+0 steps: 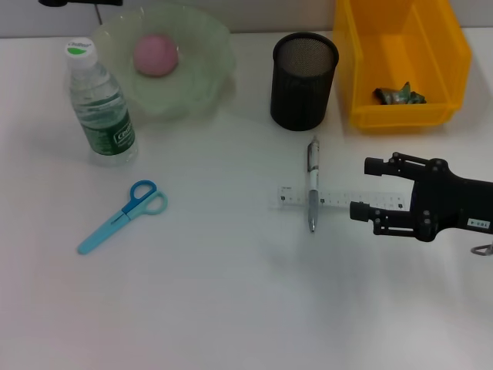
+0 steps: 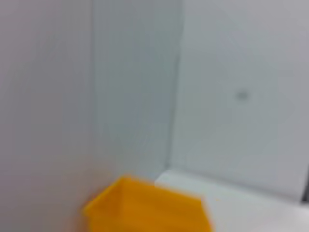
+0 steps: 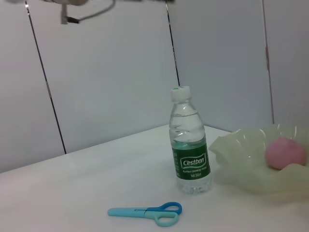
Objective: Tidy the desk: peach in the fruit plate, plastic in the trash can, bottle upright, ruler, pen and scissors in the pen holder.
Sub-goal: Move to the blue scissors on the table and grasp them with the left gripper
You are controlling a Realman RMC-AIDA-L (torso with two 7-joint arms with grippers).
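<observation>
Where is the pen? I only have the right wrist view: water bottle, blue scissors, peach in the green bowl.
Observer: The silver pen lies across the clear plastic ruler, in front of the black mesh pen holder.
Operator: Is my right claw close?
Observer: The black right claw hangs open over the ruler's right end.
Operator: Plastic binned?
Observer: A crumpled dark wrapper lies in the yellow rectangular trash can.

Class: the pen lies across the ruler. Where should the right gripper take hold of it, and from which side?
Judging from the head view, grip the pen on its barrel near the pen holder, clear of the ruler beneath. Come from above, fingers spanning its narrow width, since it lies flat on the desk. The right gripper is open nearby.
</observation>
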